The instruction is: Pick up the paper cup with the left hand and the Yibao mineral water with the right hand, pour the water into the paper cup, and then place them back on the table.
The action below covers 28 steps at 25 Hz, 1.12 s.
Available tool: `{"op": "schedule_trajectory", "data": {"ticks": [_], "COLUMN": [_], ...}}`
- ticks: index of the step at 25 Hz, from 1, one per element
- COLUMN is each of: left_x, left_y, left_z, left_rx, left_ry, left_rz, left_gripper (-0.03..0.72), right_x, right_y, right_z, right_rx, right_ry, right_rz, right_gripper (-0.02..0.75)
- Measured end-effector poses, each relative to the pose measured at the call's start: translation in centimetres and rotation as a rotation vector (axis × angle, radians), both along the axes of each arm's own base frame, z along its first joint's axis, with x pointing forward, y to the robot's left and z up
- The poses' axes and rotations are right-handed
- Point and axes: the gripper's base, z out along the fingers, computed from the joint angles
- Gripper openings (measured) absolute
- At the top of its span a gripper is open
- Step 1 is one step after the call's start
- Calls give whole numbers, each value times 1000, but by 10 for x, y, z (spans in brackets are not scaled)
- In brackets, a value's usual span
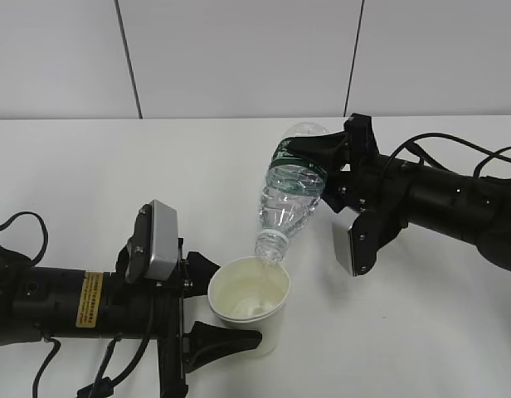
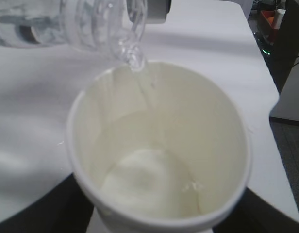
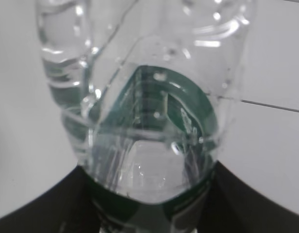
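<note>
My left gripper [image 1: 212,305], on the arm with the yellow label, is shut on the cream-white paper cup [image 1: 249,311] and holds it upright at the front of the table [image 1: 90,191]. My right gripper [image 1: 322,170] is shut on the Yibao mineral water bottle [image 1: 290,195], tilted neck-down with its mouth just above the cup's rim. In the left wrist view the cup [image 2: 159,160] fills the frame and a thin stream of water runs from the bottle's neck [image 2: 125,34] into it; water lies in the bottom. In the right wrist view the bottle [image 3: 144,121] fills the frame between the black fingers.
The white tabletop spreads around both arms, with a white panelled wall [image 1: 239,50] behind. The table's far edge and some dark equipment [image 2: 285,43] show at the right of the left wrist view.
</note>
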Motion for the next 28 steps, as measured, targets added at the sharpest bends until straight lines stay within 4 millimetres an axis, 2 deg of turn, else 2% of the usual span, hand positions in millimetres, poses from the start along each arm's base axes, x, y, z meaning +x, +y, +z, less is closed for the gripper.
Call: {"op": "schedule_trajectory", "data": {"ticks": [11,21,28], "left_x": [0,4,10], "left_y": [0,1,2], "left_z": [-2,-2,0], "left_rx": [8,-2,-19], "left_ry": [7,11,19], "left_rz": [4,51,128], "left_gripper": [468,468,468], "right_x": [0,0,0], "right_y": [0,0,1], "right_z": [0,-2,-16], "right_rx": [27,158,258], "right_ry": [24,163,318], "right_rz": [-3,-22,-29], "right_gripper": [355,355,355]}}
